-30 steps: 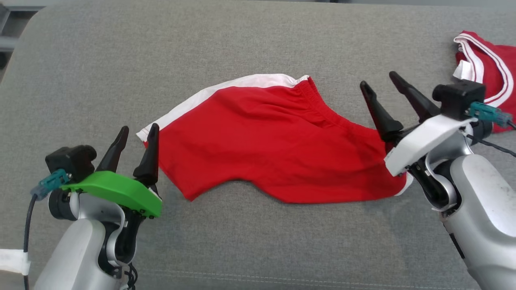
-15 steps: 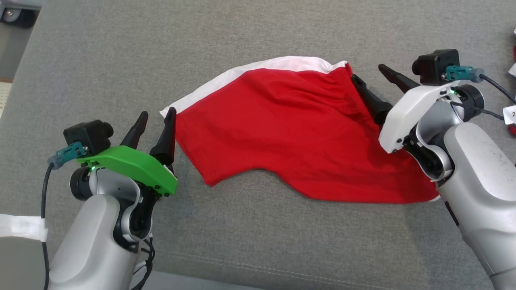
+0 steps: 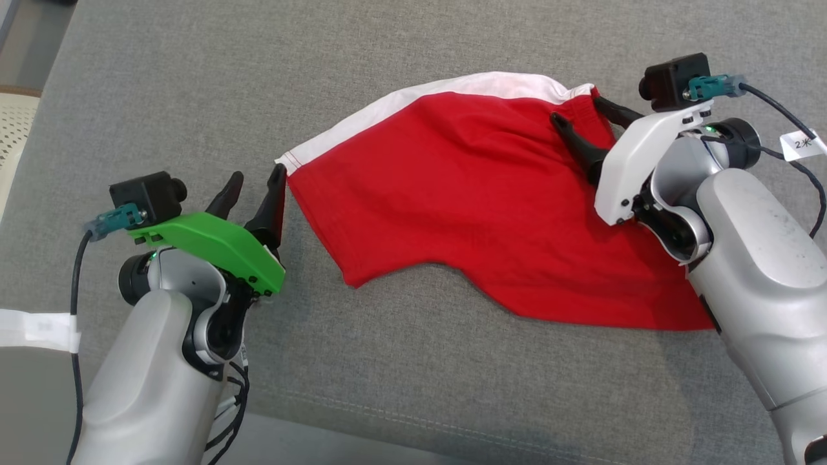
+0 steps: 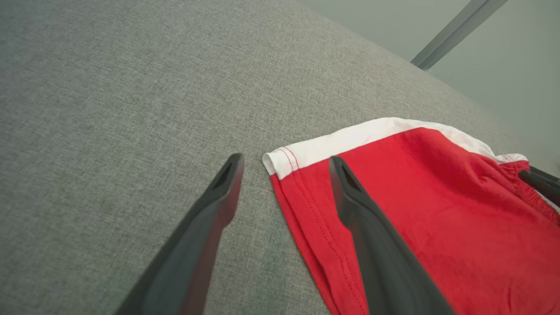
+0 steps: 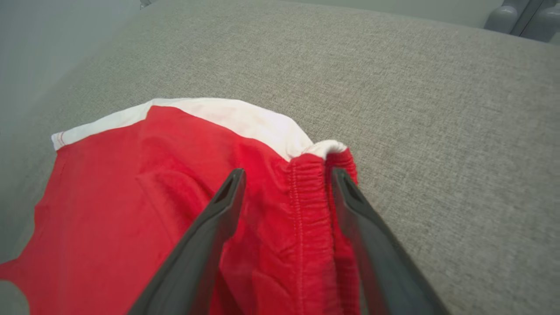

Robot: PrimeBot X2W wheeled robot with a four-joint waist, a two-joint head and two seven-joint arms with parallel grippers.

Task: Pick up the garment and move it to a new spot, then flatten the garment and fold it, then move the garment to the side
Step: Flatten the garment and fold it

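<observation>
The garment (image 3: 465, 194) is a pair of red shorts with a white side band, lying spread on the grey cushion. My left gripper (image 3: 255, 183) stands open at its left hem corner (image 4: 280, 159); one finger lies over the red cloth, the other over bare cushion. My right gripper (image 3: 585, 110) is open above the gathered elastic waistband (image 5: 313, 183), one finger on each side of it. Neither gripper has closed on the cloth. The garment's lower right edge is hidden under my right arm.
The grey cushion (image 3: 161, 77) stretches wide behind and in front of the garment. Its front edge (image 3: 387, 433) runs along the bottom. A pale perforated surface (image 3: 16, 123) shows past the cushion's left edge. A white tag (image 3: 801, 143) hangs on the right arm's cable.
The head camera shifted, so the whole scene slid. My right gripper has moved forward over the waistband. My left gripper has closed in on the hem corner. Both stay open.
</observation>
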